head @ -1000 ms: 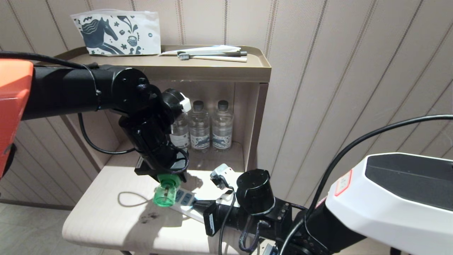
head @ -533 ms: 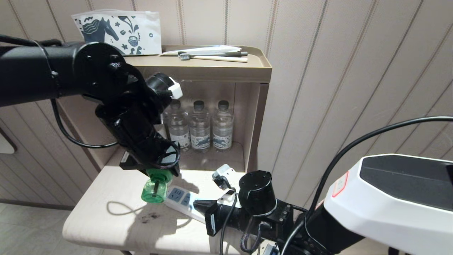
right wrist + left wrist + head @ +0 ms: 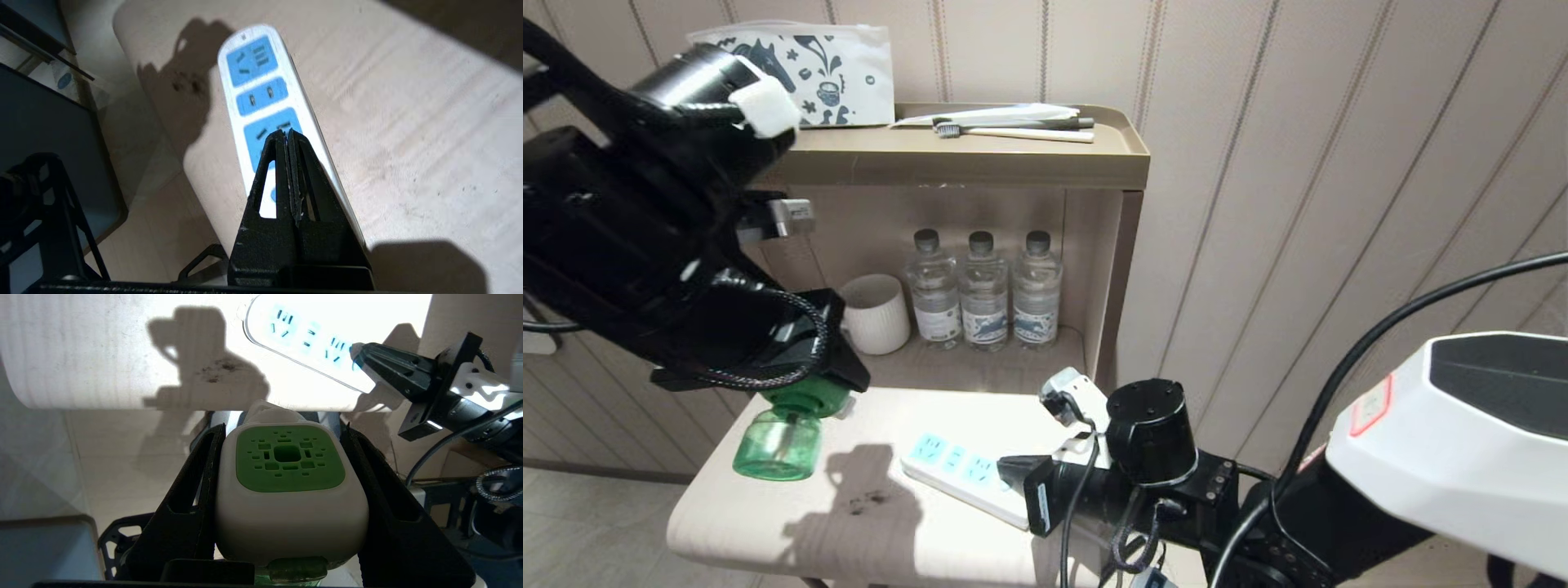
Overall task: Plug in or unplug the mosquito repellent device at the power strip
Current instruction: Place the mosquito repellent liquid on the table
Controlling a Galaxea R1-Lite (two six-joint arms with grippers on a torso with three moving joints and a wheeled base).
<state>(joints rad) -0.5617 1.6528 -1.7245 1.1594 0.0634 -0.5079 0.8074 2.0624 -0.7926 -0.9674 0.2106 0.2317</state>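
The mosquito repellent device [image 3: 286,486], a white head with a green top face over a green bottle [image 3: 774,443], is clamped between my left gripper's [image 3: 282,430] black fingers. It hangs in the air over the table's left edge, well clear of the power strip [image 3: 954,472]. The strip lies flat on the pale table [image 3: 792,523], its light-blue sockets [image 3: 252,61] all free. My right gripper [image 3: 288,132] is shut and empty, its tips resting on the strip's near socket panel; from the head it shows at the strip's right end [image 3: 1010,471].
In the open cubby behind stand a white mug [image 3: 876,313] and three clear water bottles [image 3: 980,290]. Its tray top [image 3: 980,163] carries toothbrushes [image 3: 1013,128] and a printed pouch [image 3: 809,73]. Panelled wall rises on the right.
My left arm has carried the device up and to the left, away from the power strip and out over the table's edge. The right gripper stays shut on the strip.
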